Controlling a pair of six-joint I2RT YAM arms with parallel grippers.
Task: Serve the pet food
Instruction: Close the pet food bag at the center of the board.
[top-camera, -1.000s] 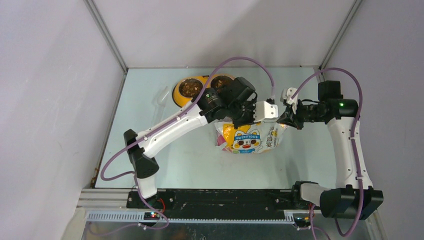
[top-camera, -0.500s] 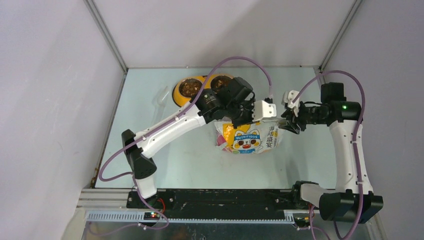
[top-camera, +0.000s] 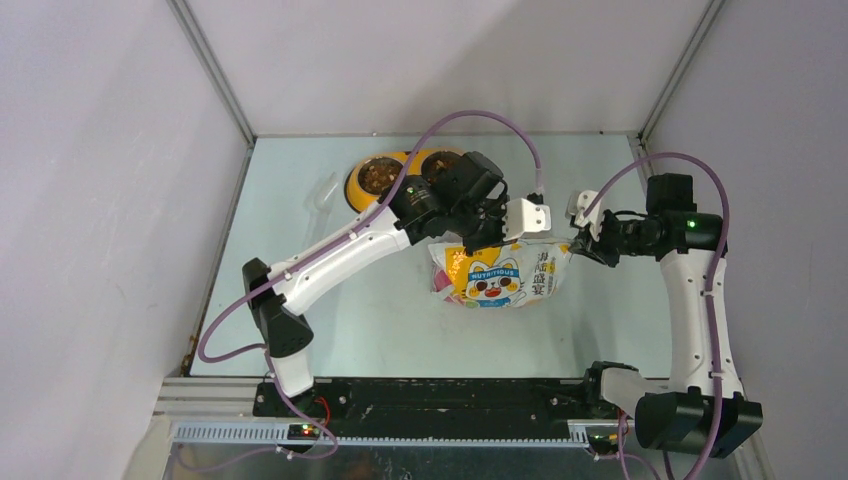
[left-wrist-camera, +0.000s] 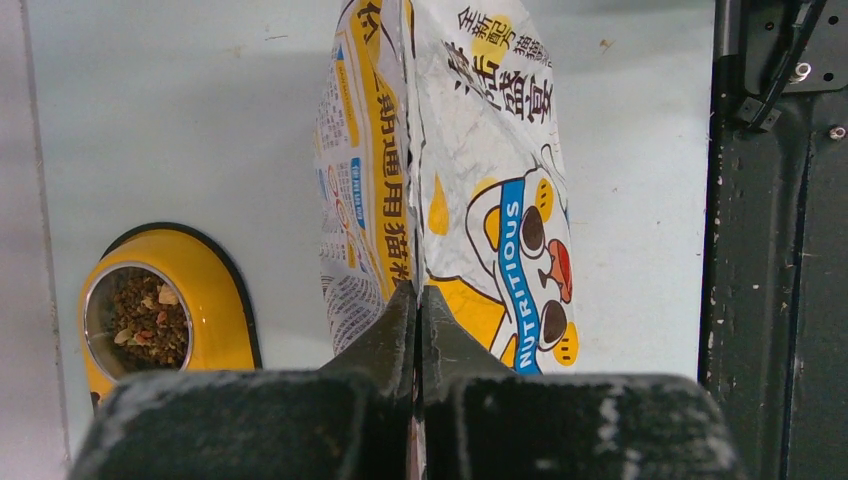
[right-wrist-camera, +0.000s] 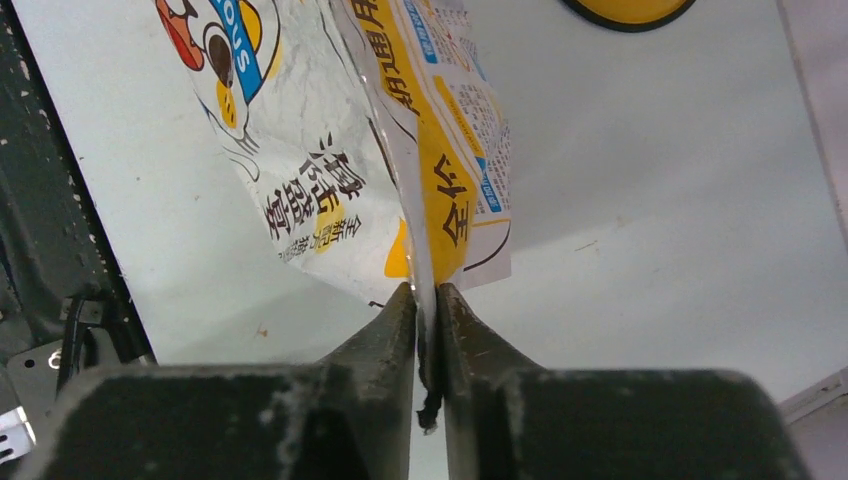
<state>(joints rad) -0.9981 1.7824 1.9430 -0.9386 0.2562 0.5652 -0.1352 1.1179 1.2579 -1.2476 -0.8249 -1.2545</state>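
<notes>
Bag pinched tight by L gripper & R gripper. Bag-sealing step; next, prob: pinch along top edge.

yellow-white cartoon-cat bag, yellow bowl, speckled brown kibble

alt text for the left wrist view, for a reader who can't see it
The left gripper is shut on the edge of a crinkly yellow-white pet food bag with a cartoon cat, above a pale table. At left, a yellow bowl holds kibble.
</notes>
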